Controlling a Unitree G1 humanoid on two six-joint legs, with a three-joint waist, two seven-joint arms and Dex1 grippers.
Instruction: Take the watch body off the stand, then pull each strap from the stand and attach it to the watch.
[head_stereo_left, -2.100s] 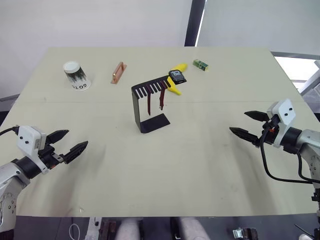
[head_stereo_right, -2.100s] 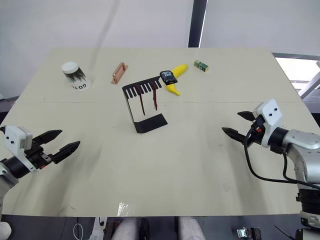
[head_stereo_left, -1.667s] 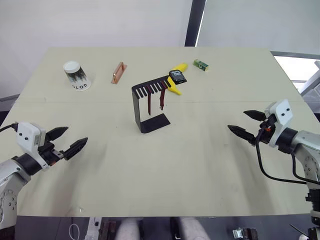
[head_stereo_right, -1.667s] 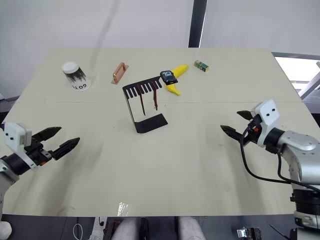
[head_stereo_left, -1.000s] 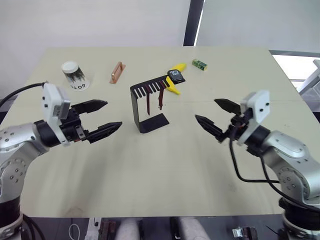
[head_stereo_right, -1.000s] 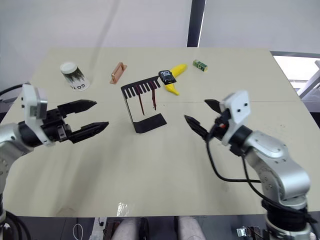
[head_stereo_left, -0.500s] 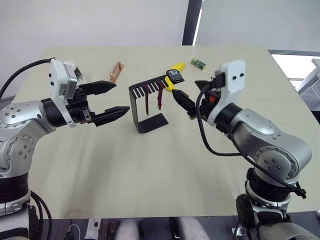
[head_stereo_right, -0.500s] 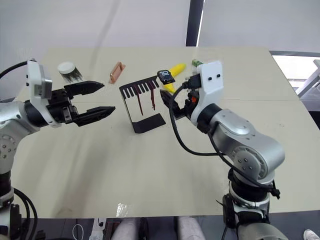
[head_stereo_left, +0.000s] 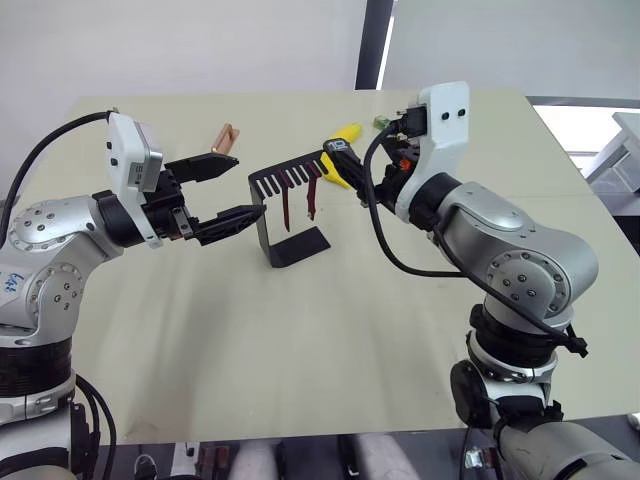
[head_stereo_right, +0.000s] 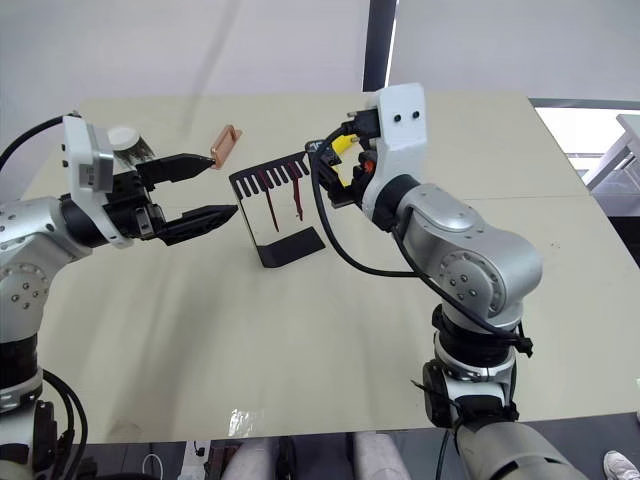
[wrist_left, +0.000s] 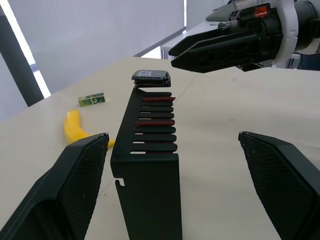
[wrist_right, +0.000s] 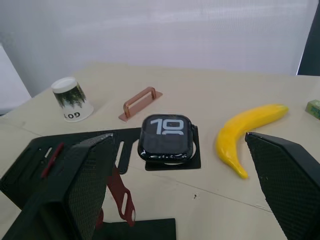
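The left gripper (head_stereo_left: 230, 192) hangs just left of the stand (head_stereo_left: 286, 215), with its fingers spread wide. The two red straps (head_stereo_left: 300, 198) hang down from slots in the stand's top arm. The watch (wrist_right: 166, 138) sits on the end of that arm; the right wrist view shows the digits on its screen. The right gripper (wrist_left: 235, 46) is just beside the watch, and its fingers are spread wide too. Behind lie a cup (wrist_right: 72, 98), a copper bar (wrist_right: 141, 103), a banana (wrist_right: 248, 133) and a green box (wrist_left: 91, 99).

One watch body (wrist_right: 166, 137), two straps (head_stereo_left: 310, 197) — one stand (head_stereo_left: 285, 214), one banana (wrist_right: 248, 133), one cup (wrist_right: 72, 98)
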